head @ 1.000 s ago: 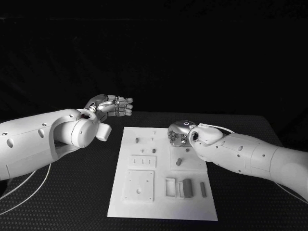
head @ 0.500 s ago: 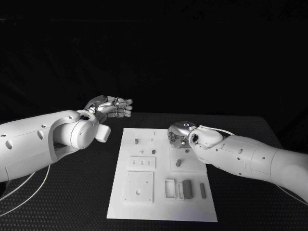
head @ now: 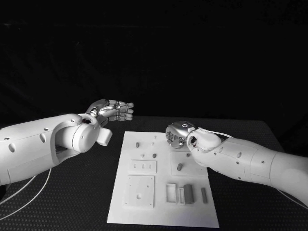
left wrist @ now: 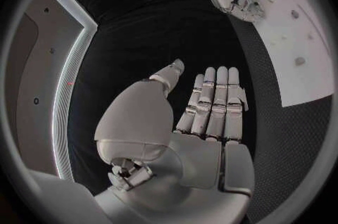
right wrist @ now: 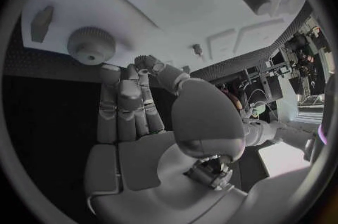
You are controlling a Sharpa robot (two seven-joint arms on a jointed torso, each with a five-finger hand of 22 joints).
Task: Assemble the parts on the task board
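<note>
Now the right hand (head: pixel 176 134), fingers curled and empty, hovers nearest the knurled part (right wrist: pixel 92 45), just beyond its fingertips (right wrist: pixel 121 77).

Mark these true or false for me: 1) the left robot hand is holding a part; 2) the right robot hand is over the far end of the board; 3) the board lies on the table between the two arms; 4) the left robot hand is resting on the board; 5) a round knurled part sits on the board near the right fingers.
1) False: the left robot hand is empty, fingers straight.
2) True: the right robot hand is above the far end of the board.
3) True.
4) False: it is raised over the black table, off the board's far left corner.
5) True: the knurled part lies by the fingertips.
</note>
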